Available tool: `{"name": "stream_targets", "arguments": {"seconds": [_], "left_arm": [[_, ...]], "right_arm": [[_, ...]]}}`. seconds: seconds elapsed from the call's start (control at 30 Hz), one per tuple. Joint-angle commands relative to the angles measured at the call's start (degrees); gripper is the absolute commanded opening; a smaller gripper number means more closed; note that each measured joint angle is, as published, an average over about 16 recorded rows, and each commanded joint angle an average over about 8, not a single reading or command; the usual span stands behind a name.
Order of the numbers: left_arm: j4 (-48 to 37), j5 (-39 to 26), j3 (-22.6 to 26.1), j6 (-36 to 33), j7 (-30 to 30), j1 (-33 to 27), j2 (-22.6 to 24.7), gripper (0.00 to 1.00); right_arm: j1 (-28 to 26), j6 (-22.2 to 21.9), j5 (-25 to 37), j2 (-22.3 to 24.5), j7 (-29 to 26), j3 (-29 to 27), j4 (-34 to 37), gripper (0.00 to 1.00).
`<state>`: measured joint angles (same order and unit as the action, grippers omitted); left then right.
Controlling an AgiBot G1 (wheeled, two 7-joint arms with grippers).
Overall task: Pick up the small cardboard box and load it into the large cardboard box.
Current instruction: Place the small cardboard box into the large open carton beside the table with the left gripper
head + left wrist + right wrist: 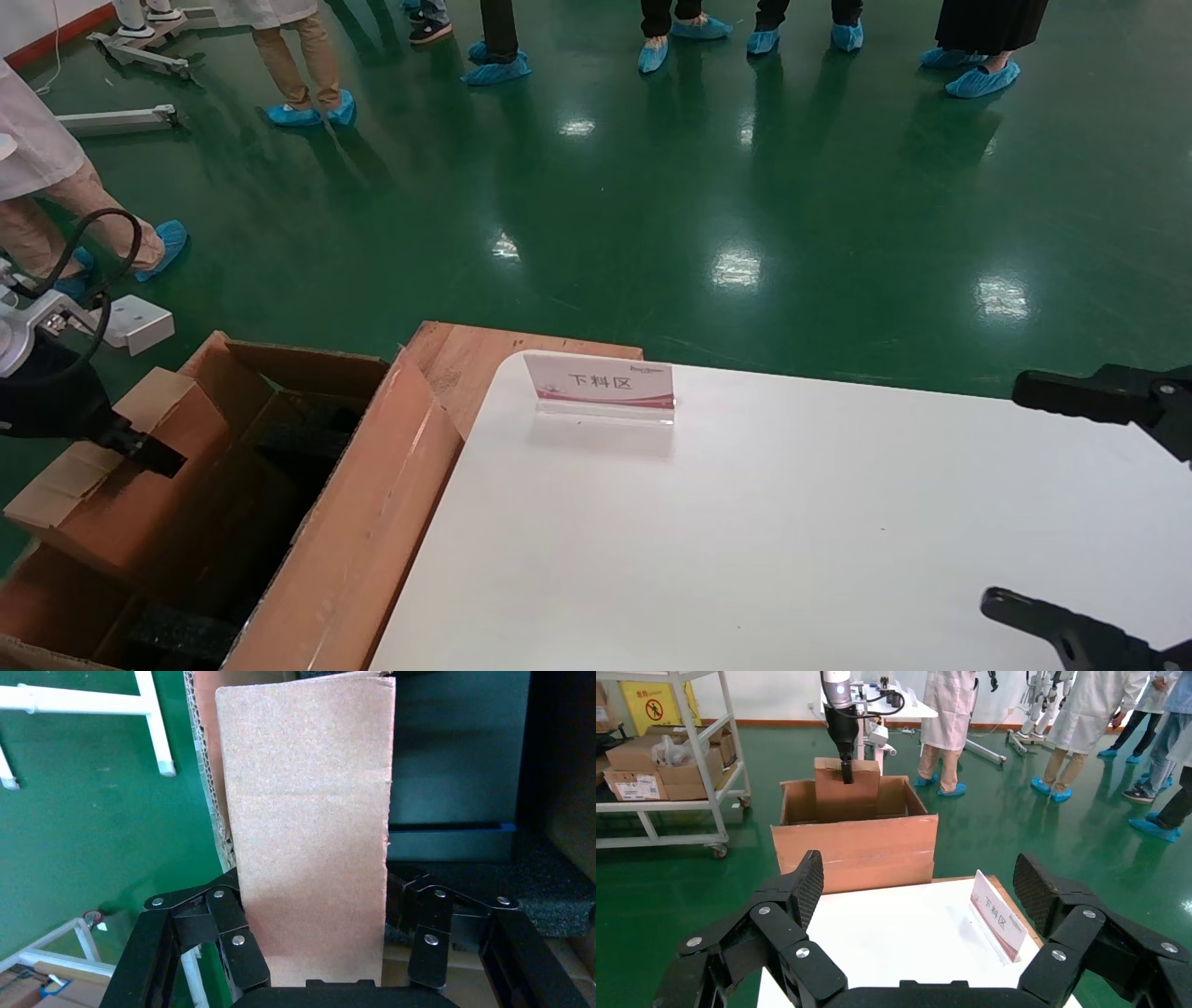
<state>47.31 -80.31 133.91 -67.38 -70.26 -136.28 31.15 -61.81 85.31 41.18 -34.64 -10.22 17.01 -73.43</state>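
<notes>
My left gripper (pixel 140 447) is shut on the small cardboard box (pixel 112 485) and holds it tilted over the open large cardboard box (pixel 372 522), its lower part within the flaps. In the left wrist view the small box (pixel 309 811) fills the space between the fingers (pixel 235 941), with black foam (pixel 534 888) below. The right wrist view shows the small box (pixel 845 787) standing up out of the large box (pixel 856 846). My right gripper (pixel 1048 503) is open and empty over the table's right side; it also shows in its own wrist view (pixel 921 881).
A white table (pixel 745 540) carries a small pink-and-white sign (pixel 601 382) near its far left edge. A wooden board (pixel 466 359) lies beside the large box. Several people stand on the green floor behind. A shelf cart (pixel 666 755) holds cartons.
</notes>
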Motion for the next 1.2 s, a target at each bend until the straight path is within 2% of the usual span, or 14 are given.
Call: {"name": "stream_targets", "arguments": {"seconds": [0.03,0.5,0.53,0.77,0.8,1.2], "left_arm": [[-0.8,0.3,-0.1,0.4,0.2,0.7,0.3,0.0],[-5.0,2.3,-0.2,1.8,1.0,5.4,1.6,0.0],[-5.3,2.4,-0.1,1.7,1.0,5.7,1.7,0.04],[-6.8,2.7,0.1,1.7,1.4,7.2,2.1,0.9],[-6.8,2.7,0.1,1.7,1.4,7.3,2.2,0.99],[-6.8,2.6,0.2,1.6,1.4,7.2,2.1,1.0]], "right_arm": [[0.0,0.0,0.0,0.0,0.0,0.0,0.0,1.0],[0.0,0.0,0.0,0.0,0.0,0.0,0.0,1.0],[0.0,0.0,0.0,0.0,0.0,0.1,0.0,1.0],[0.0,0.0,0.0,0.0,0.0,0.1,0.0,1.0],[0.0,0.0,0.0,0.0,0.0,0.1,0.0,1.0],[0.0,0.0,-0.1,0.0,0.0,0.1,0.0,1.0]]}}
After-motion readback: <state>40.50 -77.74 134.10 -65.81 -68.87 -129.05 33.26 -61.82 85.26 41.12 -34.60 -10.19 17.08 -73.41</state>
